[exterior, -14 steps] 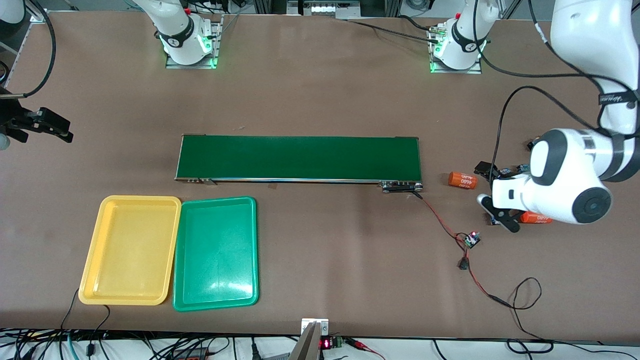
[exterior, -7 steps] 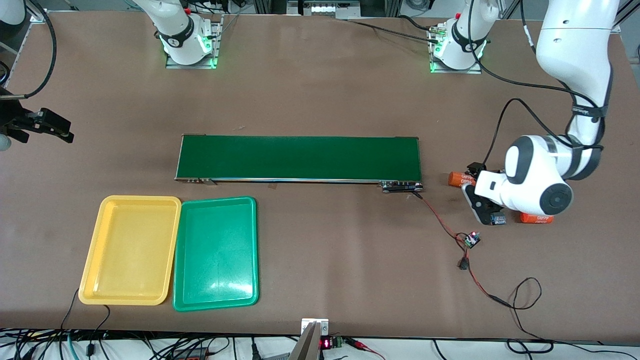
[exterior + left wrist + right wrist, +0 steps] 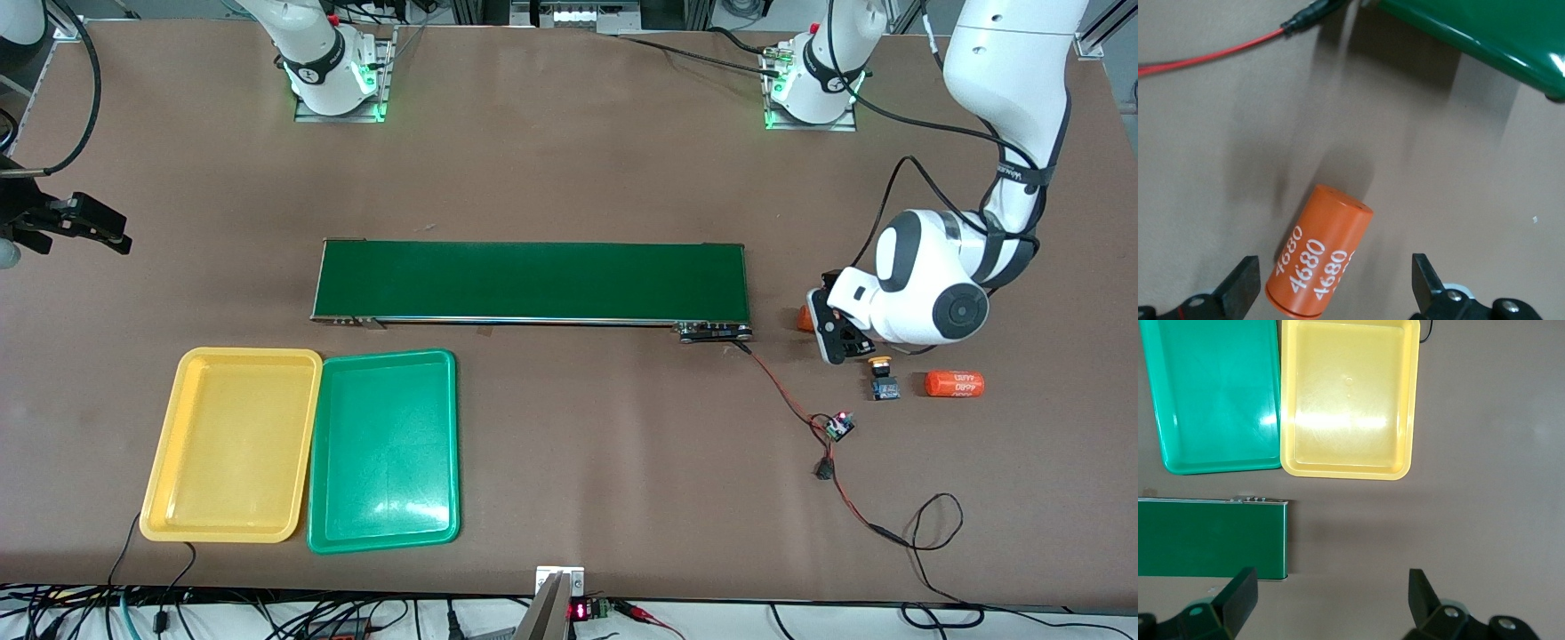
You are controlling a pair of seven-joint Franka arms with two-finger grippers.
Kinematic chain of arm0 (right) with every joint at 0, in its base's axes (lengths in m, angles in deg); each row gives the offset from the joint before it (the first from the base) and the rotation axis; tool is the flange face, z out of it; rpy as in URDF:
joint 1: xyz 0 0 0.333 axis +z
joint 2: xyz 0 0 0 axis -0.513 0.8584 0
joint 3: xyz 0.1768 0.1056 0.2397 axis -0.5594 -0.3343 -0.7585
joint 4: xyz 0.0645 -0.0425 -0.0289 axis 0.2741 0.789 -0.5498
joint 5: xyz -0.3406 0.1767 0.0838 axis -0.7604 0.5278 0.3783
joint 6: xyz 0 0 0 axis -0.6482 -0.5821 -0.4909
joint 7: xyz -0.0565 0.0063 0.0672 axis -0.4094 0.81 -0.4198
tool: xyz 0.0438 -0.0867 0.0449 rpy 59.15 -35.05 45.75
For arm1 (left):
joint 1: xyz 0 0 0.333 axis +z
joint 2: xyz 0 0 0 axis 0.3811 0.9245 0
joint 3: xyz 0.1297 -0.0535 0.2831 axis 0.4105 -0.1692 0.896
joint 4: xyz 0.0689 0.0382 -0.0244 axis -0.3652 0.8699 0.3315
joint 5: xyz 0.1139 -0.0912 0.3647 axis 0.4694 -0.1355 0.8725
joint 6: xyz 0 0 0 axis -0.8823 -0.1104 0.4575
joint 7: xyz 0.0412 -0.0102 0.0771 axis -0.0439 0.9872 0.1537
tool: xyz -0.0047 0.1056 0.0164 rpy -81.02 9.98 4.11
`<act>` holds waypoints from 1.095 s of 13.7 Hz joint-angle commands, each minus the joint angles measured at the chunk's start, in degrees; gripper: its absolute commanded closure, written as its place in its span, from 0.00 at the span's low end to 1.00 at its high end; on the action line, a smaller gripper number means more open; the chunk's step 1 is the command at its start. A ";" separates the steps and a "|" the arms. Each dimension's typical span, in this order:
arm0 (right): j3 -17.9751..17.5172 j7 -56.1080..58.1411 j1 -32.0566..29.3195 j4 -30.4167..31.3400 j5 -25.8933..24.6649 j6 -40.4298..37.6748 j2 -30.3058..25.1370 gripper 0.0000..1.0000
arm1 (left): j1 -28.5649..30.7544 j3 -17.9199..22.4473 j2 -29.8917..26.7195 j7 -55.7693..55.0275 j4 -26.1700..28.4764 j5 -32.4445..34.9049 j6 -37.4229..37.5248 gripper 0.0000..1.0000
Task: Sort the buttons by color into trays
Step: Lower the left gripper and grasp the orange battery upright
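One button (image 3: 882, 377) with a yellow-orange cap and a dark blue body stands on the table past the conveyor's end, at the left arm's end of the table. My left gripper (image 3: 824, 325) (image 3: 1335, 293) hangs open just beside it, over an orange cylinder (image 3: 804, 317) (image 3: 1319, 261) printed 4680 that lies between its fingers (image 3: 1241, 288) untouched. The yellow tray (image 3: 164, 444) (image 3: 1405, 400) and the green tray (image 3: 449, 444) (image 3: 1158, 400) lie side by side, both empty, nearer the front camera than the conveyor. My right gripper (image 3: 107, 233) (image 3: 1331, 597) waits open, high over the right arm's end of the table.
A long dark-green conveyor belt (image 3: 532, 281) (image 3: 1485, 33) (image 3: 1211, 537) crosses the middle. A second orange cylinder (image 3: 954, 384) lies beside the button. A red wire (image 3: 782, 391) (image 3: 1205, 57) runs from the belt's end to a small circuit board (image 3: 838, 426).
The left arm has swung toward the conveyor's end. Its gripper has moved off the button, which now shows, and has come over the orange cylinder. The right arm has not moved.
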 commanded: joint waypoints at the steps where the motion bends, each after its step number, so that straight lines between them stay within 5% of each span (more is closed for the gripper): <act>1: -0.33 -1.26 -0.02 -0.28 0.07 -0.64 -0.02 0.00 | 0.57 -0.58 -2.85 6.60 4.78 -1.11 -6.90 0.00; 15: -0.33 -4.25 0.68 -0.19 0.24 -0.47 0.77 0.00 | 3.29 -3.12 -2.14 14.61 10.85 -1.11 -15.71 0.05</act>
